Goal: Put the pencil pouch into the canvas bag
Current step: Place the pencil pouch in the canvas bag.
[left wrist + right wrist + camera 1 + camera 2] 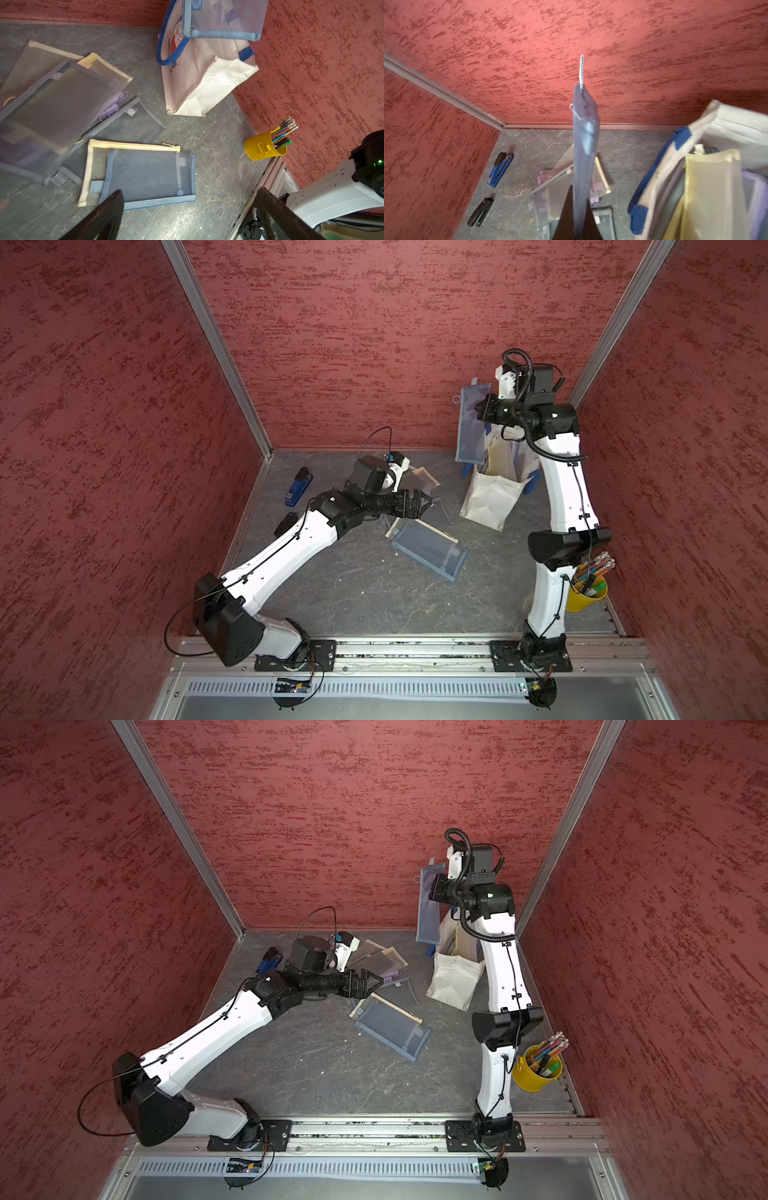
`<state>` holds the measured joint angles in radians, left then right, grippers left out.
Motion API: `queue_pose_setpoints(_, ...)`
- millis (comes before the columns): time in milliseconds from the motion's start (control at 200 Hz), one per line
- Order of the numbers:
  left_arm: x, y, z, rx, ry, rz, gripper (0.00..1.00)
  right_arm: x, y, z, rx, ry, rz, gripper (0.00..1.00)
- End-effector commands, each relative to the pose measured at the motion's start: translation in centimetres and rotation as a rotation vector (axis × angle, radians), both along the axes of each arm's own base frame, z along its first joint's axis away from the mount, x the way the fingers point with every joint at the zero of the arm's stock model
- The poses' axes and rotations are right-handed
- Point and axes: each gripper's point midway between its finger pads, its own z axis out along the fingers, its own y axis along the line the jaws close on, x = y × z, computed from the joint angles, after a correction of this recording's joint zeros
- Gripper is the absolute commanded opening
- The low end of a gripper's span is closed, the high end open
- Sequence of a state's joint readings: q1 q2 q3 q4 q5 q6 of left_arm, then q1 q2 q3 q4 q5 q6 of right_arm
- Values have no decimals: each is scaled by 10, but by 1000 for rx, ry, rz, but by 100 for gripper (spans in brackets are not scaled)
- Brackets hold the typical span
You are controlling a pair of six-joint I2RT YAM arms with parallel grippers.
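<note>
- At the far right corner of the worktop (353,597), the canvas bag (490,502) stands upright with its mouth open. The right wrist view shows yellow and purple pouches (708,187) already inside it.
- The right end effector (482,410) is raised above the bag and clamped tight on the pencil pouch (471,423), a blue mesh one.
- The pencil pouch hangs lengthwise in the air. Its lower end is level with the bag's rim, just beside the mouth and not inside.
- The left end effector (428,504) has its fingers spread wide and holds nothing. It hovers high over a loose pile of mesh pouches (62,99) near the middle of the worktop.
- A blue-edged pouch (430,551) lies flat on a yellow-edged one at the near side of that pile.
- A yellow cup (586,593) of pencils stands by the right wall.
- A blue stapler (297,487) and a black stapler (286,522) lie near the left wall.
</note>
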<state>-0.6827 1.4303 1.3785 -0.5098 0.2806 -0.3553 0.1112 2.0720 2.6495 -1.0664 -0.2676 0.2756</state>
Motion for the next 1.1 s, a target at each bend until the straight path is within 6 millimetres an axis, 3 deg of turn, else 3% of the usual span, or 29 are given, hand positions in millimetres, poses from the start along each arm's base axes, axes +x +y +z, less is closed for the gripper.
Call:
queue_pose_setpoints(0,8,-14,20,1,-85,-33,100,-7,-33,-1,-59,15,-81,0)
queue_pose_setpoints(160,4,-47,51,-54,-157,-133,99,-10,-75,-1,-71,12,-147,0)
queue_pose_setpoints(281,1,-71,62,-65,-193,-195,99,-10,-100,-11,-88,28,-183,0)
queue_pose_setpoints(481,-1,-98,55,-69,-174,-241,99,3,-105,-52,-119,82,-163,0)
queue_pose_setpoints(641,-1,-97,44,-92,-130,-218,100,13,-110,-67,-138,75,-171,0)
queue_pose_setpoints(747,-5,-92,33,-90,-95,-205,99,16,-118,-61,-133,46,-179,0)
queue_pose_setpoints(987,-13,-79,12,-80,-37,-164,99,18,-133,-12,-60,-105,-172,0)
queue_pose_setpoints(1092,-15,-76,7,-68,-26,-157,99,27,-130,-14,-42,-107,-150,0)
